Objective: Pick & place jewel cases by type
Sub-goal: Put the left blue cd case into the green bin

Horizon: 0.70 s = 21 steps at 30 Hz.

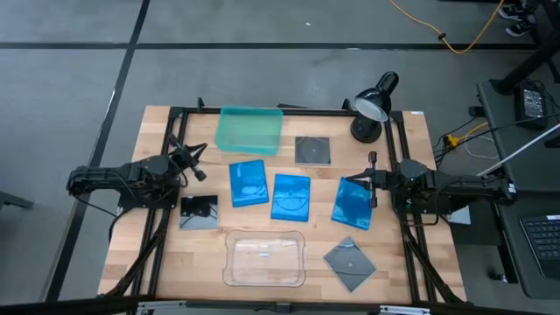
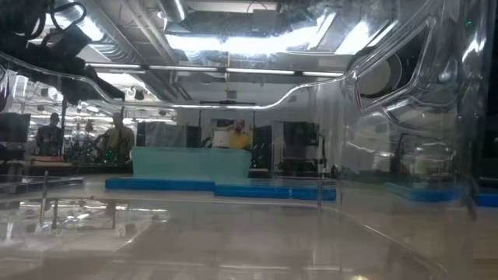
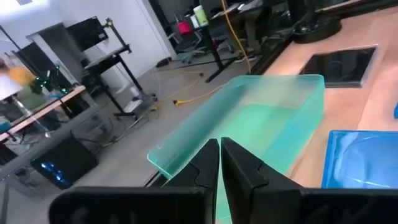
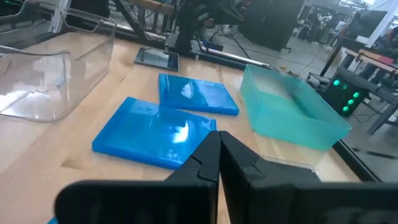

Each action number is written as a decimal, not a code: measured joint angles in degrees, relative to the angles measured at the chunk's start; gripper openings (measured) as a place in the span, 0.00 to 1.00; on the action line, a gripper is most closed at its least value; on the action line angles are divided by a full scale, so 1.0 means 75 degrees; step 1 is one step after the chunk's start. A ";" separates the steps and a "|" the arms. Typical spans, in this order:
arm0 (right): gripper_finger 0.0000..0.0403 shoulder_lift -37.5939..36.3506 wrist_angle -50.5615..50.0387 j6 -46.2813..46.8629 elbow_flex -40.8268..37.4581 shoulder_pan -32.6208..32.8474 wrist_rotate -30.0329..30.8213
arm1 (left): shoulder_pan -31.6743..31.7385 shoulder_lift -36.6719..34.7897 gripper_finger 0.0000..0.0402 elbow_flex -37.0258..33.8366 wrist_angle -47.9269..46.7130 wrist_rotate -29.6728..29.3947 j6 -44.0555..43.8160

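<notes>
Three blue jewel cases lie flat mid-table: left, middle and right. Three dark grey cases lie flat too: far, left and near-right. My left gripper is shut and hovers at the left, between the teal tray and the left grey case. Its wrist view shows shut fingers facing the teal tray. My right gripper is shut over the right blue case's far-left corner. In its wrist view it faces two blue cases.
A clear tray sits at the near edge and fills the low view. A black desk lamp stands at the far right corner. Bare wood shows at the near-left corner. People stand in the room beyond.
</notes>
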 joint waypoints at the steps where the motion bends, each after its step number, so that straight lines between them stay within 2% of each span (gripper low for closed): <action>1: 0.03 0.0000 0.0023 0.0000 0.0001 0.0000 0.0000 | 0.0000 0.0000 0.03 0.0000 0.0000 0.0013 0.0000; 3: 0.03 0.0000 0.0042 0.0068 -0.0002 0.0000 -0.0003 | 0.0000 0.0000 0.03 0.0000 0.0000 0.0125 0.0003; 10: 0.03 0.0003 0.0582 0.1521 0.0001 0.0003 -0.0204 | 0.0015 0.0000 0.02 -0.0017 0.0309 -0.0036 0.0193; 17: 0.03 -0.0003 0.1879 0.3150 0.0000 0.0000 -0.0211 | 0.0015 0.0000 0.03 -0.0016 0.1338 0.0182 -0.2465; 21: 0.03 -0.0003 0.1945 0.3683 -0.0002 0.0000 -0.0210 | 0.0015 0.0000 0.03 -0.0016 0.1669 -0.0171 -0.2797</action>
